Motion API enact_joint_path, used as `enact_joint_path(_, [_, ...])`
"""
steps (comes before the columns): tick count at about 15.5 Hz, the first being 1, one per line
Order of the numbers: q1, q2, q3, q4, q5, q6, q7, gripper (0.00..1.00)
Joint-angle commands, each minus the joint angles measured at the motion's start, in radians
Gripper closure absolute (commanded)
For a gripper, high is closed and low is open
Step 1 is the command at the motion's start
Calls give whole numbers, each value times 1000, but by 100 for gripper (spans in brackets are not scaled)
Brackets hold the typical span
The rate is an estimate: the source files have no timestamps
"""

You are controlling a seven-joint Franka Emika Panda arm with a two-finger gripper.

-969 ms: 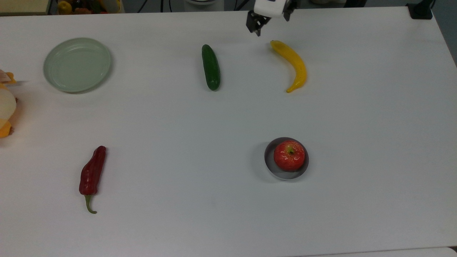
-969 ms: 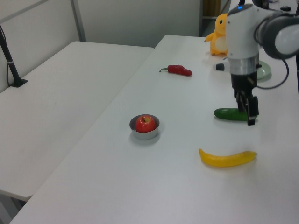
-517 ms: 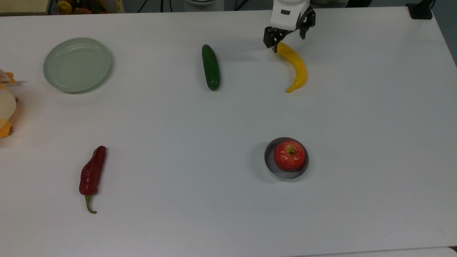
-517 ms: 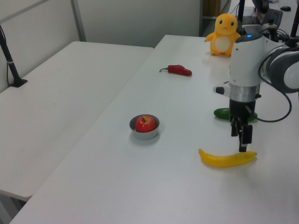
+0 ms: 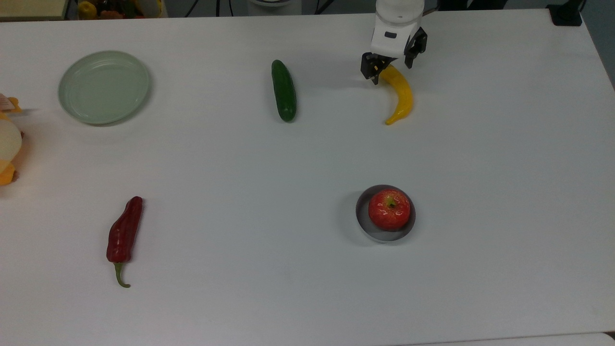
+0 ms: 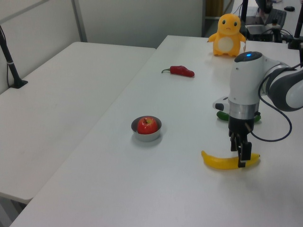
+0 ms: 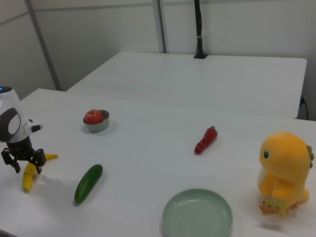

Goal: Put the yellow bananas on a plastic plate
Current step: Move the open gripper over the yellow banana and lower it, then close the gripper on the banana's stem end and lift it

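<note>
1. table (image 5: 307,158): smooth, matte white top, flat and plain.
2. yellow banana (image 5: 401,98): glossy, bright, curved, tapering to a thin stem end that points toward the bottom of the top view. it lies flat on the table near the far edge, on the top view's right of the cucumber (image 5: 284,90), well apart from it.
3. cucumber: straight, dark green, rounded ends, slight sheen.
4. plastic plate (image 5: 104,87): round, pale green, shallow, raised rim with faint concentric rings; it sits far off at the top view's left with nothing in it.
5. red chili pepper (image 5: 123,235): wrinkled, dark red, with a thin curled green stem.
6. apple (image 5: 389,208): shiny red with light speckles, sitting in a small round grey dish (image 5: 383,234) with a low wall.
7. plush toy (image 7: 284,174): soft, orange-yellow and rounded, with a paper tag at its base, just beside the plate in the right view.
8. pincer (image 5: 391,70): black fingers under a white wrist, pointing straight down, spread apart and straddling the thick end of the banana, one finger on each side. in the left view the fingertips (image 6: 243,161) reach down to the fruit's level. cannot tell whether the pads touch the skin; nothing is gripped or lifted.
</note>
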Motion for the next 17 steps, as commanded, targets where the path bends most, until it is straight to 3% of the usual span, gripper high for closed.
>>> enact_joint_path(1, [13,10,-2,4,-32,22,38,45])
enact_joint_path(2, [13,10,-2,6,-32,22,38,64])
enact_joint_path(5, [13,10,-2,6,-32,21,38,97])
enact_joint_path(11, [-1,-23,-4,24,-24,-22,42,100])
enact_joint_path(13, [-28,-54,-13,70,-23,-94,42,100])
enact_joint_path(17, [-33,-105,-100,170,-18,-218,33,100])
